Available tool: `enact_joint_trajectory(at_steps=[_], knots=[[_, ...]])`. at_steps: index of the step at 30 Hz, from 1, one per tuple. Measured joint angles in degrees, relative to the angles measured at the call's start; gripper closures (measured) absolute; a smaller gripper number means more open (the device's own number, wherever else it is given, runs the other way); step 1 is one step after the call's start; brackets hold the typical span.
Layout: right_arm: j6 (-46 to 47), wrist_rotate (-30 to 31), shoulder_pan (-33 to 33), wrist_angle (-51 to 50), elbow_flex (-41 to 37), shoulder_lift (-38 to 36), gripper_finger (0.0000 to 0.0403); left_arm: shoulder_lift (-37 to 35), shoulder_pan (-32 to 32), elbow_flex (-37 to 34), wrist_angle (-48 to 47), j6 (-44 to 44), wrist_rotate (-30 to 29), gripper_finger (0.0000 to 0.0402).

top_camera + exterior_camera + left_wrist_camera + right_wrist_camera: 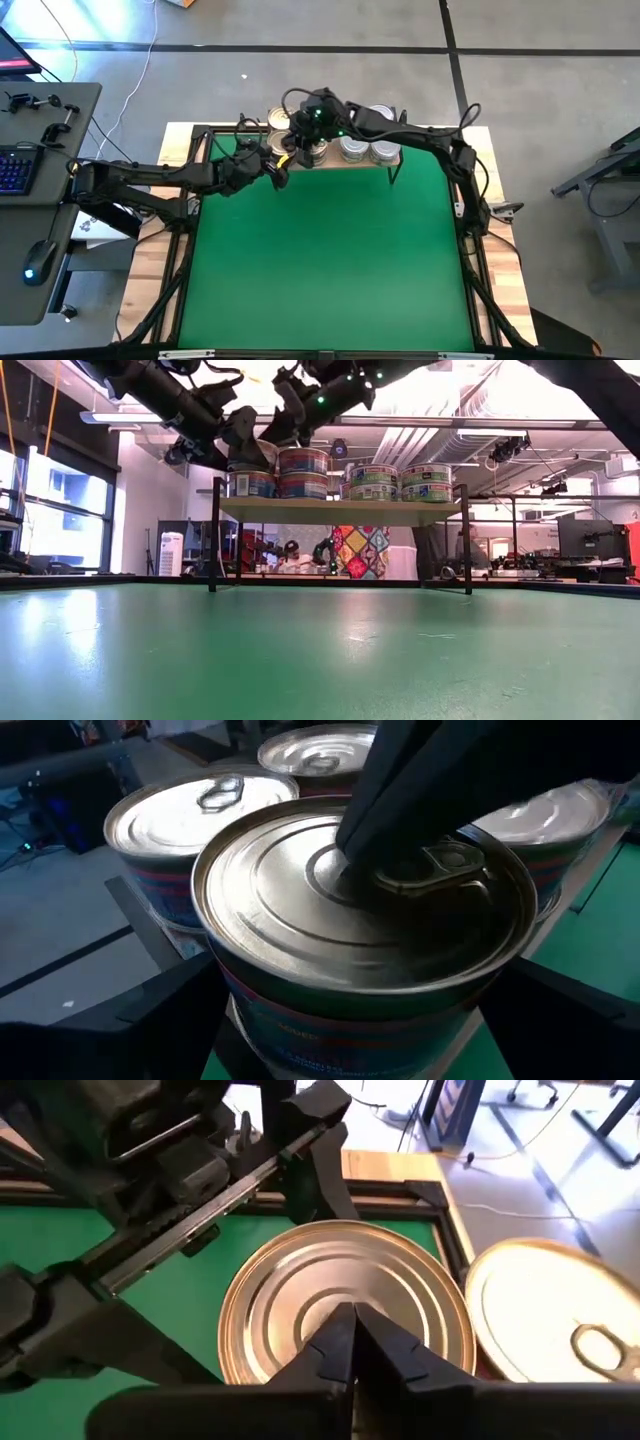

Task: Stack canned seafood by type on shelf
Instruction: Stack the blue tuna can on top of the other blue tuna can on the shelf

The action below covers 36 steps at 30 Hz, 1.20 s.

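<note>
Left end effector (350,1020): black fingers, either side of a gold-lidded tin (360,905); tin wall shows blue, teal and red label bands. Right end effector (352,1342): black, tips together over that same gold lid. Just beyond it, silver-lidded tins (368,150); their labels read green and white with a dark panel in the low view. Shelf (340,510): pale wood board, black legs. Tabletop (330,260) below both end effectors: plain green, light-wood border.
</note>
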Motion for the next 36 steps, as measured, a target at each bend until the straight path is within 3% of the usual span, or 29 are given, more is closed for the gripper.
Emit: enact_joint_trajectory(at_steps=[25,36], knots=[[2.2,-0.4,-2.1,-3.4,0.0,0.7,0.0403,-0.6,-0.5,-0.1,-0.8,1.0,2.6,0.0031],[2.2,1.0,-2.2,-3.9,-0.2,0.8,0.0403,-6.8,2.2,0.1,-3.2,1.3,10.0,0.0031]])
